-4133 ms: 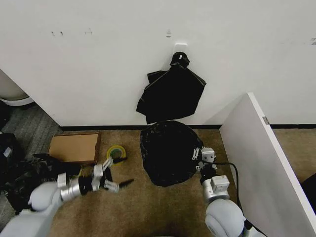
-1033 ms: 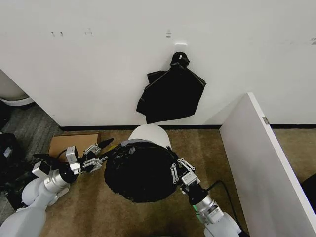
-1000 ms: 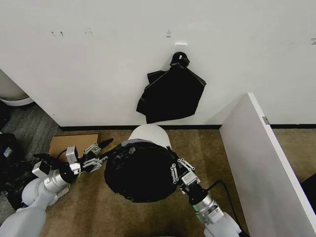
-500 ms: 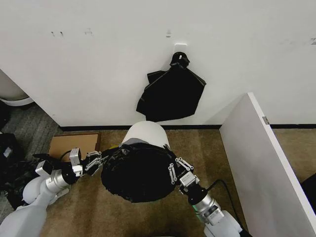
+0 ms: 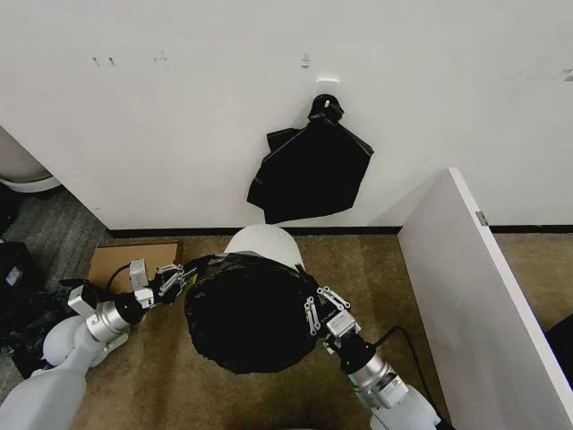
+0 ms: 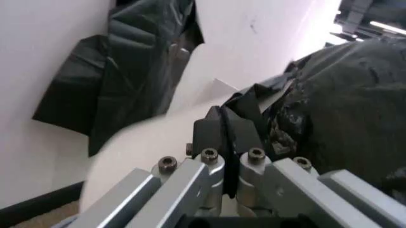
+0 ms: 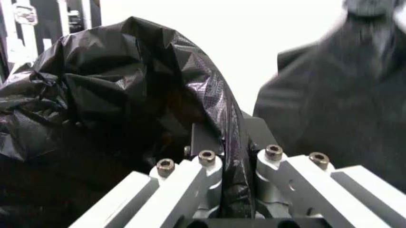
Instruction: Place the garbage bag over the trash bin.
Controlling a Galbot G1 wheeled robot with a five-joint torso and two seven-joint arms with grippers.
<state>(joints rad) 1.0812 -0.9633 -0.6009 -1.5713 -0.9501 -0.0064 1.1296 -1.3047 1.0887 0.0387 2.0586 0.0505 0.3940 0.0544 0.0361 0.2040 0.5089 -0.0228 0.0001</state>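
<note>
Since the earlier frame the garbage bag (image 5: 246, 313) has been lifted higher over the trash bin (image 5: 261, 242), at frame centre; only the bin's far cream wall shows above it. Left gripper (image 5: 172, 279) pinches the bag's left edge; right gripper (image 5: 320, 307) pinches its right edge. The bin's rim is hidden under plastic.

Cardboard box (image 5: 132, 262) beside white wall (image 5: 179, 107)
</note>
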